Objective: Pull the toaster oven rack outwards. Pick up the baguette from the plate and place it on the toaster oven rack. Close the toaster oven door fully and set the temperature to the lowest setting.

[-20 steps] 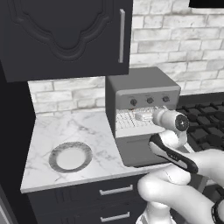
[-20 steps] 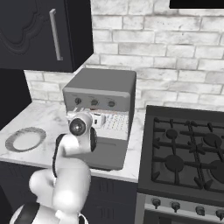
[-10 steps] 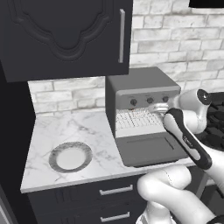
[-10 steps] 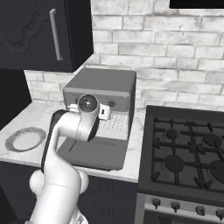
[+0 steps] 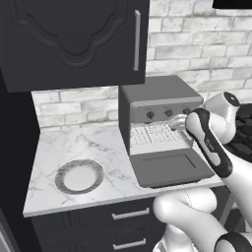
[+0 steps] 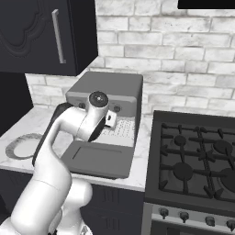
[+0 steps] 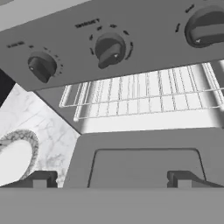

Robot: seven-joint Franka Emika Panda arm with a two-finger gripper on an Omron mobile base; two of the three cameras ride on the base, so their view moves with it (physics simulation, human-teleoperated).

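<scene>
Step in hand, by my judgement: the first one, pulling the toaster oven rack (image 7: pixel 140 94) outwards. The toaster oven door (image 5: pixel 170 167) lies dropped flat in front of the toaster oven (image 5: pixel 157 101), so the cavity is open and the rack is reachable.

State of my claw (image 7: pixel 109 179): spread wide and empty. In the hand view the two fingertips (image 7: pixel 41 179) stand far apart at the bottom, with nothing between them.

Position: my claw sits just in front of the oven mouth, above the lowered door and facing the control panel. The rack's front wire runs across the hand view above and beyond the fingertips, near but not touching. The three knobs (image 7: pixel 109 50) sit in a row above the rack.

The plate (image 5: pixel 78 177) lies on the marble counter (image 5: pixel 74 147), off to the left of the oven and well apart from my claw. I cannot make out the baguette on it; in the left base view the plate's centre looks bare.

Next move, as I judge it: advance and lower slightly so the jaws straddle the rack's front wire, close on it, then draw straight back over the door. The risk is pinching a thin wire off-centre and slipping.
</scene>
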